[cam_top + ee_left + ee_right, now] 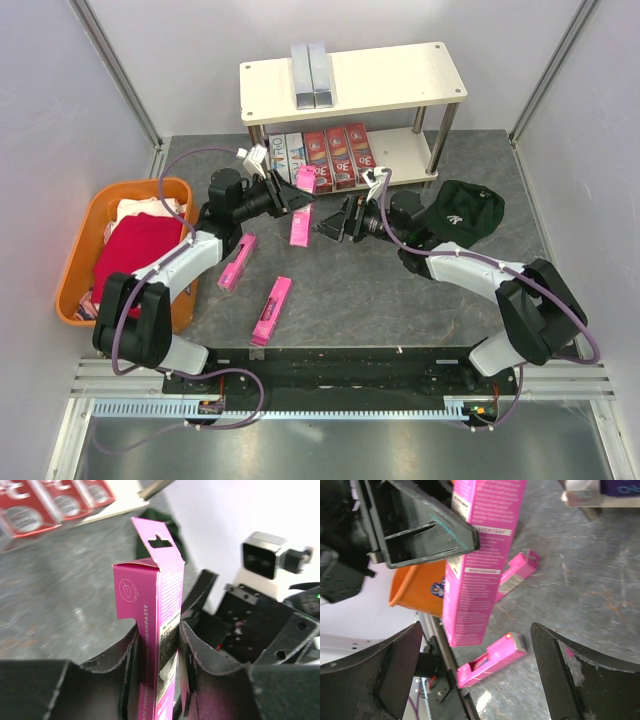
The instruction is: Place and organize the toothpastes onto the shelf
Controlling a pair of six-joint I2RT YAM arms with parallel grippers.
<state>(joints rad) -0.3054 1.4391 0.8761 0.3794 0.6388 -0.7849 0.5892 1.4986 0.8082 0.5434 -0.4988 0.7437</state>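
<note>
An orange basket (135,184) is sitting well off to the left of the left pincer (300,200), and a red cloth (135,250) is lying inside it. A black cap (462,212) is resting to the right of the right pincer (325,225). A grey table (400,300) is lying under both.

Your pink toothpaste box (160,630) is smooth printed cardboard with a slight sheen. The shelf (400,80) has matt cream boards and dull grey-brown legs (447,125). The tabletop (400,290) looks mottled matt grey, and the basket (130,185) is orange plastic.
</note>
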